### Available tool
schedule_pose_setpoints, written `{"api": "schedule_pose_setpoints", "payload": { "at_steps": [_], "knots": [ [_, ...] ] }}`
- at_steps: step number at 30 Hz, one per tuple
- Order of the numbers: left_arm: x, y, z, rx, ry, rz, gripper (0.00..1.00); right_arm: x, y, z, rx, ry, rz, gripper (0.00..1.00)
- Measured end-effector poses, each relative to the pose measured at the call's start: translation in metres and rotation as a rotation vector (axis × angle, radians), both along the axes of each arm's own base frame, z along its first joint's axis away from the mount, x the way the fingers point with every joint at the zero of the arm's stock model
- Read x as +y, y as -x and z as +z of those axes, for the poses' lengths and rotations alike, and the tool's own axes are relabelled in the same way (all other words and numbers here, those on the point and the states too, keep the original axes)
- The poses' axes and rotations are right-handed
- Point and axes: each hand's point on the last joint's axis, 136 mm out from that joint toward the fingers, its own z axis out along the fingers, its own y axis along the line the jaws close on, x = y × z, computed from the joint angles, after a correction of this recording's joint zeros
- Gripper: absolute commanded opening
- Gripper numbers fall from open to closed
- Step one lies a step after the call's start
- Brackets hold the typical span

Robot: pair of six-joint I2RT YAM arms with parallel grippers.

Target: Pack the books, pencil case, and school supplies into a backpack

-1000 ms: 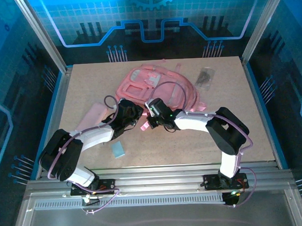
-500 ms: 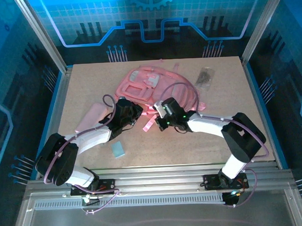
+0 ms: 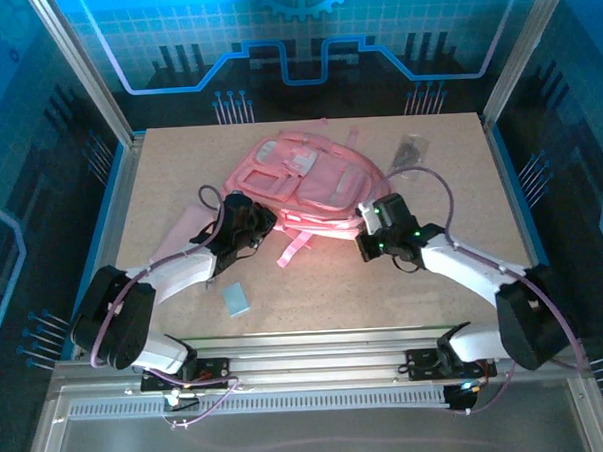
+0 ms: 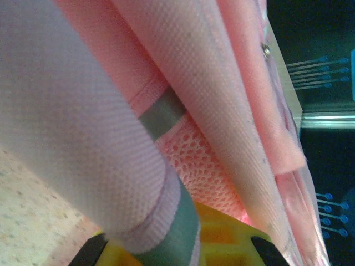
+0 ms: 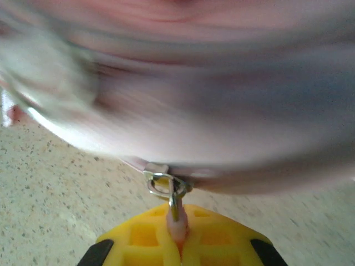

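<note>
The pink backpack (image 3: 302,181) lies flat at mid-table. My left gripper (image 3: 263,227) is at its near left edge, shut on a fold of pink backpack fabric with grey-green trim (image 4: 166,113); the yellow fingers (image 4: 222,244) show beneath it. At the near right edge my right gripper (image 3: 368,229) is shut on the pink zip pull (image 5: 176,226), which hangs from a metal ring (image 5: 161,185). The pale pink pencil case (image 3: 180,234) lies left of my left arm. A pale blue rectangle (image 3: 235,299) and a dark grey packet (image 3: 411,153) rest on the table. The books are out of view.
Loose pink straps (image 3: 290,248) trail from the backpack toward the near side. The speckled tabletop (image 3: 385,302) has free room near the front and on the right. Metal frame posts (image 3: 74,66) and blue walls enclose the table.
My right gripper has travelled right along the backpack's near edge, drawing the zip pull with it. The backpack now lies flatter. My left gripper has shifted slightly back and left.
</note>
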Motion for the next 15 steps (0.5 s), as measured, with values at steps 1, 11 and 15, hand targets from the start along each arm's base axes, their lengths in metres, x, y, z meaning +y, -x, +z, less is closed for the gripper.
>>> {"api": "schedule_pose_setpoints", "payload": {
  "at_steps": [1, 11, 15],
  "knots": [
    [0.005, -0.004, -0.004, 0.011, -0.009, 0.004, 0.0, -0.003, 0.004, 0.005, 0.003, -0.011, -0.01, 0.0],
    [0.032, -0.064, -0.027, 0.052, -0.043, 0.024, 0.66, 0.048, 0.034, 0.016, 0.088, -0.187, 0.083, 0.0],
    [0.041, -0.072, -0.017, 0.028, -0.04, 0.036, 0.9, 0.073, 0.03, 0.009, 0.128, -0.177, 0.128, 0.0]
  ]
}}
